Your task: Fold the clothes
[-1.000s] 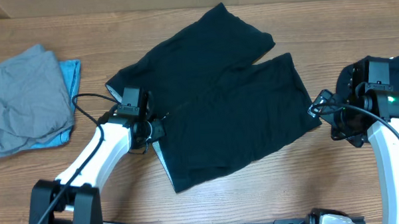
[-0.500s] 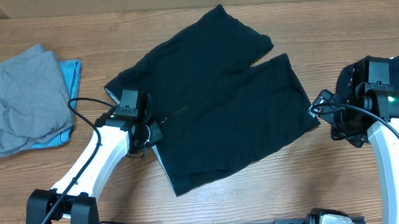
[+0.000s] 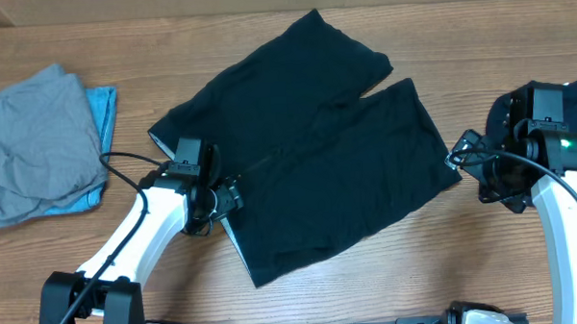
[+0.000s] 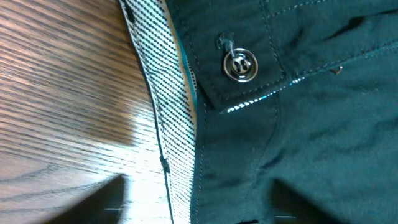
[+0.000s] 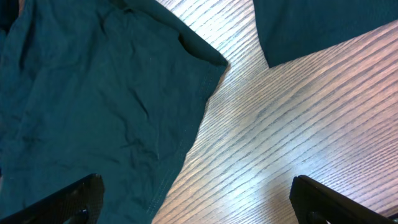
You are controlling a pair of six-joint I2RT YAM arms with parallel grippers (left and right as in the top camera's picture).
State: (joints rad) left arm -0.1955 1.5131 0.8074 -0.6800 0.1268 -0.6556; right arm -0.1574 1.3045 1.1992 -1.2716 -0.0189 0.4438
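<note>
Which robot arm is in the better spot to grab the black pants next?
Probably left. The left claw sits right at the waistband of the black pants, the button in its camera's view. The right claw hangs open over bare table, beside a leg end.

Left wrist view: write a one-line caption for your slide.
Waistband of the black pants, with metal button and checked lining, lying on the wooden table.

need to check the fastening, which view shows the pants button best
The left wrist view: the metal button sits close and sharp on the pants, beside the striped waistband lining. Overhead shows the whole pants, but the button is too small to find. Right wrist shows only dark cloth and table, no button.
</note>
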